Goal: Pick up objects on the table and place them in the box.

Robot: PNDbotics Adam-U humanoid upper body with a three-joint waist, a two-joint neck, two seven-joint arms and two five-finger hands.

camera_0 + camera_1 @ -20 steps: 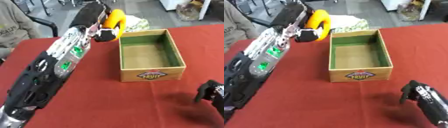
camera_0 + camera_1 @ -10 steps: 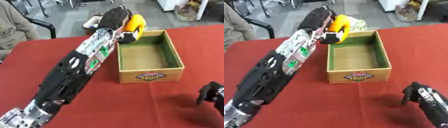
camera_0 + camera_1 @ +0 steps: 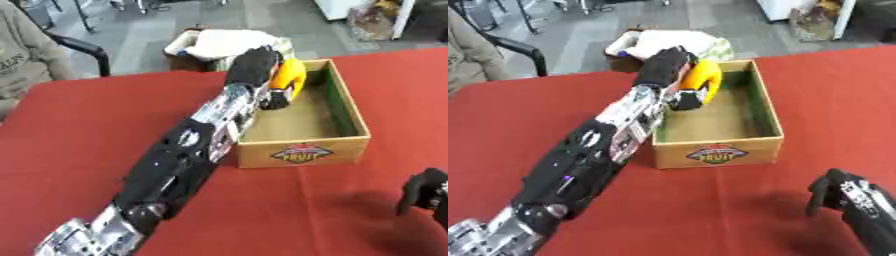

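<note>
Left eye view shows my left hand (image 3: 262, 70) reaching out over the far left corner of the box (image 3: 302, 150), its fingers curled round a yellow object (image 3: 289, 80) with a curved, rounded shape. I hold it above the open interior, not on the floor of the box, as far as I can judge, so that letting go should drop it inside and not on the rim. The arm runs long across the red table (image 3: 96, 125) from the lower left, which is why it hides much of the box's left wall. My right hand (image 3: 424, 192) sits idle near the lower right corner, well apart from the box; I cannot tell how its fingers are set.

Right eye view gives me a better look at the box's inside, where the green lining and the bare brown floor show, and I see nothing else lying in it. The yellow object hangs against the upper left part of the opening, just inside the far wall, with the dark fingers (image 3: 682, 100) wrapped under it. I judge the carry is nearly done and the release is the step in hand. The risk I watch for is the object catching the left wall as it falls.
</note>
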